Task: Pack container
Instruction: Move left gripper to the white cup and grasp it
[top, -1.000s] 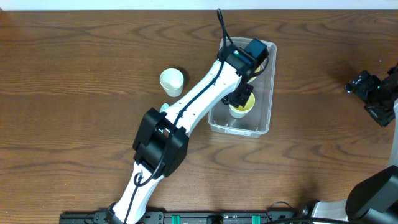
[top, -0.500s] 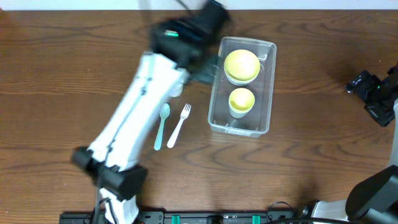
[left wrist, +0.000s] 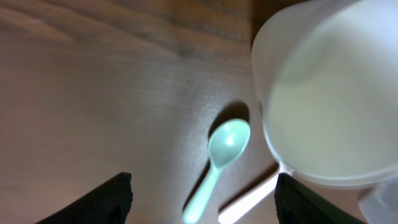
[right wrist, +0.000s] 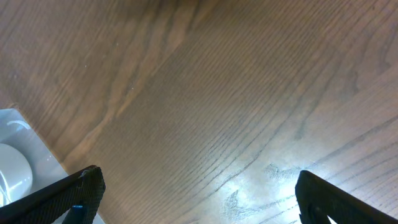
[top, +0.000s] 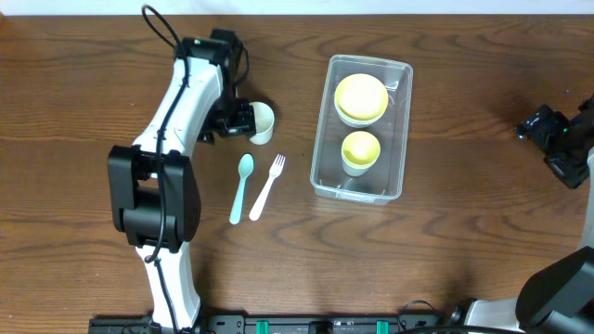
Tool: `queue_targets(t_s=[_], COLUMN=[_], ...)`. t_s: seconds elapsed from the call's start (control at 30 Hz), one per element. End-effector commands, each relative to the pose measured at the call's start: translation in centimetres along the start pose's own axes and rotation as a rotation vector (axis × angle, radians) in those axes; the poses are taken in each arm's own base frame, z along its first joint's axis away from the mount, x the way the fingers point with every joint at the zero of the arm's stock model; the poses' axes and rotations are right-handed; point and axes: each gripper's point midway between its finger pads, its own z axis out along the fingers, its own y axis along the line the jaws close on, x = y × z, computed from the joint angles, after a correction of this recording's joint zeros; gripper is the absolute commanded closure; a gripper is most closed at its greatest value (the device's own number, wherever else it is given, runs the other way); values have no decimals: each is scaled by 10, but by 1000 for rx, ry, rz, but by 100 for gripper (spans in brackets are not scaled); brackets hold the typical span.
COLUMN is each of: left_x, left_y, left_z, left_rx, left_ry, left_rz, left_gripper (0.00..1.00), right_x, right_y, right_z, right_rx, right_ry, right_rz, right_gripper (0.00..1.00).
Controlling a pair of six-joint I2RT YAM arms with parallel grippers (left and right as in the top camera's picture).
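Observation:
The clear plastic container [top: 402,130] stands right of centre and holds a yellow bowl [top: 361,97] and a yellow cup [top: 360,150]. A white cup [top: 260,122] stands left of it; the cup fills the upper right of the left wrist view [left wrist: 329,93]. Below it lie a mint spoon [top: 242,188] and a white fork [top: 266,186]. My left gripper [top: 232,119] is open and empty, just left of the white cup. The spoon [left wrist: 221,158] shows between its fingers. My right gripper [top: 554,137] is open and empty at the far right edge, over bare table.
The container's corner [right wrist: 18,155] shows at the left edge of the right wrist view. The wooden table [top: 111,83] is otherwise bare around the items.
My left arm has swung out of the container to the left and now sits by the white cup. The yellow cup stays in the container. The right arm has not moved.

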Motion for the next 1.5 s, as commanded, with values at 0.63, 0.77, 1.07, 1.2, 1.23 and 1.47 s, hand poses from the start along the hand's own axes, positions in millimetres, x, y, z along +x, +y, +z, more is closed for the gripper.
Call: queue_targets(t_s=[0.63,0.77,1.07,1.2,1.23,1.47], left_x=[23,10,-14,-21,-22,-22], left_y=[-8,-14,-47,-50,-50,-49], left_z=[-28,-75,-92,-46,-35,15], left_rx=[73,124,184,152,143,100], left_ry=[7,-146,-312,-214,-189,-76], left_rz=[-20,-6,61,35,33,20], left_gripper=[74,58,30,30,31,36], right_x=[1,1,1,1,1,1], right_y=[-2,-2,-2,-2,-2,-2], right_z=[2,2,2,2,2,2], right_rx=[7,6,6,7,7,6], right_ry=[5,4,4,4,5,4], right_rz=[18,17,17,17,18,17], right_gripper=[1,1,1,1,1,1])
